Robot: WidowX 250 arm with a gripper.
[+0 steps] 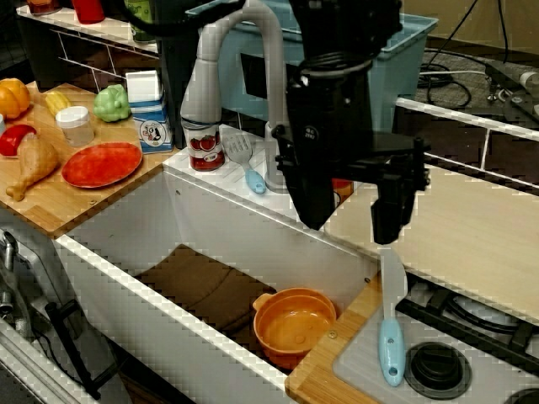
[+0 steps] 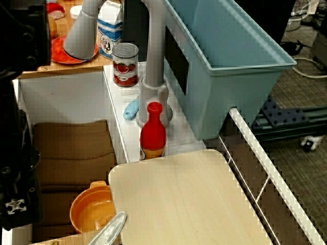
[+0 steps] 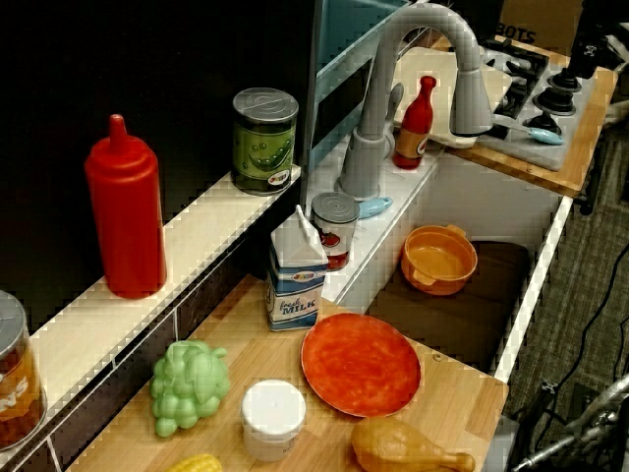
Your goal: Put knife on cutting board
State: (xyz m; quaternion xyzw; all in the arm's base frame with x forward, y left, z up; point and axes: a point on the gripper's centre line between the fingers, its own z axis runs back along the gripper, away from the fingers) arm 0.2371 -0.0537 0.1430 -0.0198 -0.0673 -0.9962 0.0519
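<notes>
From the front view: knife lies nearest, smooth light blue rounded plastic handle toward the viewer, flat pale grey blade pointing away. It rests on the grey stove panel just left of a black round burner, the blade tip reaching toward the near edge of the cutting board — touching or overlapping it, cannot tell. Not held.

Left of the knife, a glossy orange round pot with a small side handle sits in the white sink, on a dark brown ridged mat.

Gripper, matte black and blocky, hangs just above the blade tip at the board's near-left corner. Fingers are seen as two separate dark blocks, apart, with a clear gap. Nothing seen between them.

Cutting board: large, flat, pale cream, faint wood grain, rounded corners, bare top.

Farther back, a grey curved faucet rises from the sink ledge; by its base a red squeeze bottle, a spatula with a slotted grey head and blue handle, and a red-labelled can.

Far left, on a brown wooden counter: flat red plate, tan chicken leg, milk carton, bumpy green grapes.
</notes>
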